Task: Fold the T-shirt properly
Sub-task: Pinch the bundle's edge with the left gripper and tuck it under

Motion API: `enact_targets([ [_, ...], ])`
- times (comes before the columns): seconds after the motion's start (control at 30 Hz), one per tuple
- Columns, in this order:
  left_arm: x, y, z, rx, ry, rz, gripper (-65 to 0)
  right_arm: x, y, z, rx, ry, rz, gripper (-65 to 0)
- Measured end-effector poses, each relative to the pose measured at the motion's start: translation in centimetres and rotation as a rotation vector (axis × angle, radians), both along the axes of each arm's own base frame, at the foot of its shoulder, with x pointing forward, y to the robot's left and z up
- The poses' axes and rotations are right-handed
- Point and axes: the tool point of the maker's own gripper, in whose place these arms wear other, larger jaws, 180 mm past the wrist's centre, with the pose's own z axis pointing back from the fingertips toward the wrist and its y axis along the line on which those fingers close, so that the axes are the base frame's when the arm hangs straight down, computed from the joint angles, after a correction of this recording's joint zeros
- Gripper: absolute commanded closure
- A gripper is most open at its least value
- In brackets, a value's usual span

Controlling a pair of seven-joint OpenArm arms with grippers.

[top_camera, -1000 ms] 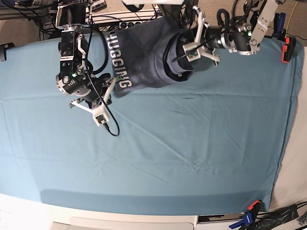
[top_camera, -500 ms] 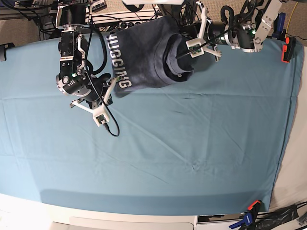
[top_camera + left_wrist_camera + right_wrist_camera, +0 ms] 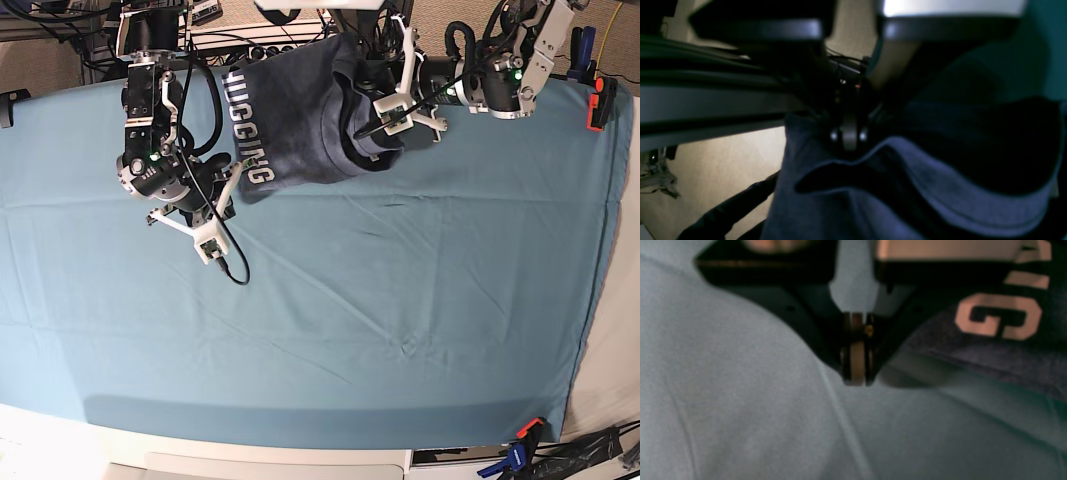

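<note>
T-shirt [image 3: 310, 115]: heathered dark blue-grey knit, bunched in soft folds at far edge of table [image 3: 400, 330], partly draped over that edge; white block lettering [image 3: 250, 130] running down its left side in base view; ribbed band curving in layered folds on its right side.

Teal cloth [image 3: 330, 300] over table: matte woven, shallow creases radiating across, small pucker right of centre; clamps at the right corners: orange one [image 3: 601, 103] far, blue-and-orange one [image 3: 519, 447] near.

Left claw [image 3: 849, 140]: clenched, buried in shirt fabric at the ribbed fold; looks pinched on cloth, but wrist view too dark and blurred to confirm a layer between the tips. Arm lying near horizontal along far table edge, reaching in from base view's right, white bracket frame and cable over the shirt.

Right claw [image 3: 857, 373]: clenched, nothing in it; tips well above bare teal cloth, just beside shirt hem, lettered edge to its right in wrist view; no contact with cloth. Arm [image 3: 150, 130] coming down steeply from the rack behind, wrist bent toward shirt, black cable looping below.

Hidden: shirt's far portion cut off behind table edge and rig; sleeves not distinguishable in the bunch; first letters creased and hard to read.
</note>
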Motion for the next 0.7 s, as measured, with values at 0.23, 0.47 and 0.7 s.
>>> enact_targets([
  [0.23, -0.3, 0.7, -1.6, 0.030, 0.043, 0.016, 0.0, -0.2, -0.9, -0.1, -0.026, 0.010, -0.001, 0.0],
  [0.47, -0.3, -0.8, -1.3, -0.014, 0.050, 0.027, 0.0, -0.3, -1.0, -0.1, -0.028, 0.016, 0.012, 0.0],
  [0.7, -1.4, -4.1, -1.2, -0.029, 0.013, -0.058, 0.0, -2.0, -0.8, -1.4, -0.020, 0.068, 0.022, 0.0],
])
